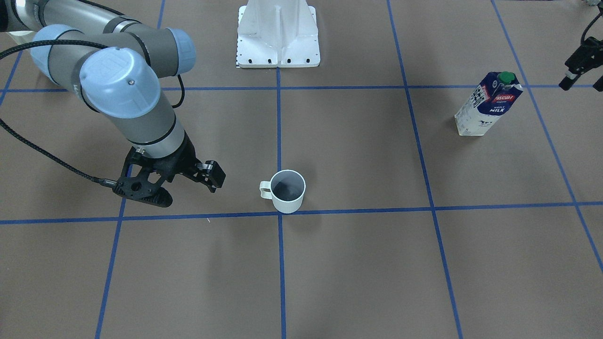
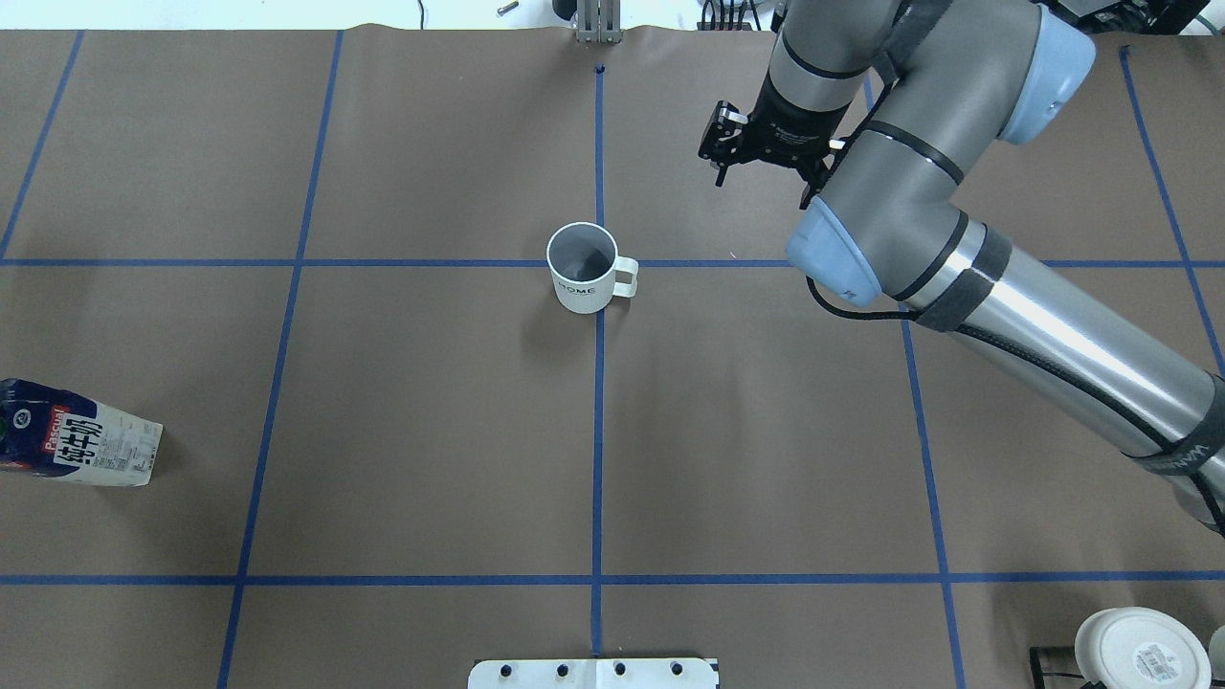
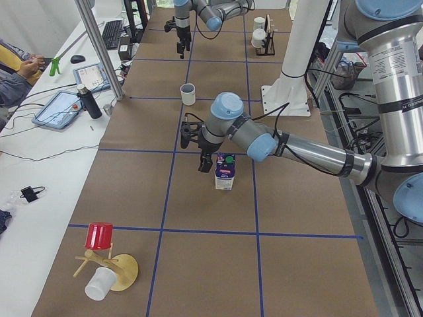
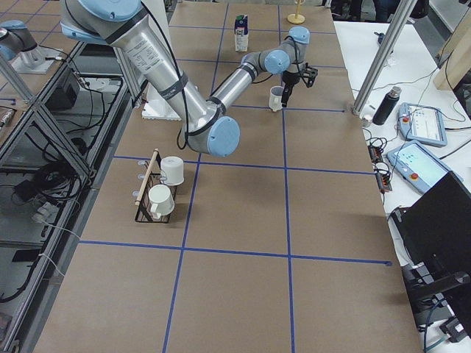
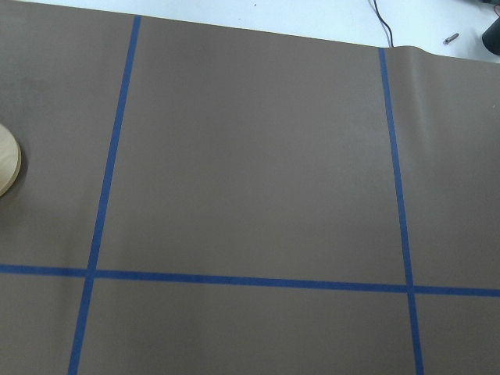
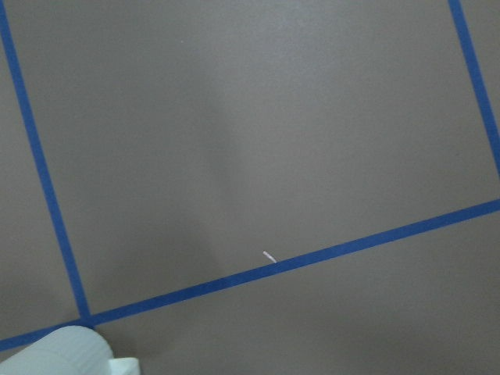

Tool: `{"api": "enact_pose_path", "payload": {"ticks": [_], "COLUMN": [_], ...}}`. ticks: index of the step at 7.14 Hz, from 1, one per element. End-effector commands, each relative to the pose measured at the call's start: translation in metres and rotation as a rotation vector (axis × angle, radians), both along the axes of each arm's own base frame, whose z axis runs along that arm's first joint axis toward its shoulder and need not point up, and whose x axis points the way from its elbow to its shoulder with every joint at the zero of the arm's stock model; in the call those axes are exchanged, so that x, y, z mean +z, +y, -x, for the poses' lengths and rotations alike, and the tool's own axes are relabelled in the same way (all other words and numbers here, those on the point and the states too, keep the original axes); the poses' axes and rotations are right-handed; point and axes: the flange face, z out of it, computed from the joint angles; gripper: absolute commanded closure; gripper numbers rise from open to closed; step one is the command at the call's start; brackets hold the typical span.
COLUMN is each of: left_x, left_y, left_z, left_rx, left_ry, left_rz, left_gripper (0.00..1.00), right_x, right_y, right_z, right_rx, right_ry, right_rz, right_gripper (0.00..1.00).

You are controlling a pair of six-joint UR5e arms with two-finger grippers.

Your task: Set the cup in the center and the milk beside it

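The cup (image 1: 287,190) stands upright at the tape crossing in the middle of the table; it also shows in the overhead view (image 2: 584,277), handle towards the right arm. My right gripper (image 1: 186,188) is open and empty, a short way from the cup's handle side, clear of it (image 2: 761,177). The cup's rim shows at the bottom left of the right wrist view (image 6: 66,355). The milk (image 1: 490,103) stands upright far out on my left side (image 2: 77,445). My left gripper (image 1: 582,84) hovers close beside it, open and empty (image 3: 197,146).
The white robot base (image 1: 278,37) sits at the table's robot side. A rack with white mugs (image 4: 158,191) stands at my right end. A wooden stand with a red cup (image 3: 99,236) stands at my left end. An operators' desk (image 3: 59,105) runs along the far side.
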Motion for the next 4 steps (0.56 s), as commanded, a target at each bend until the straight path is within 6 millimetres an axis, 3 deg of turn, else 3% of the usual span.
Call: {"api": "enact_pose_path", "payload": {"ticks": [1, 2, 3, 4], "left_x": [-0.005, 0.004, 0.004, 0.006], "left_y": [0.027, 0.033, 0.037, 0.04], "left_z": [-0.074, -0.105, -0.116, -0.124], "left_rx": [0.059, 0.085, 0.105, 0.126], "left_ry": [-0.051, -0.132, -0.138, -0.142], "left_rz": [0.083, 0.054, 0.052, 0.051], "left_gripper": [0.02, 0.02, 0.02, 0.02], "right_x": [0.023, 0.026, 0.043, 0.043], "right_y": [0.0, 0.0, 0.0, 0.002], "right_z": [-0.005, -0.006, -0.007, -0.004], "right_rx": [0.001, 0.005, 0.014, 0.013], "right_ry": [0.026, 0.032, 0.056, 0.044], "right_rz": [-0.032, -0.036, -0.033, -0.053], "right_gripper": [0.0, 0.0, 0.0, 0.0]}}
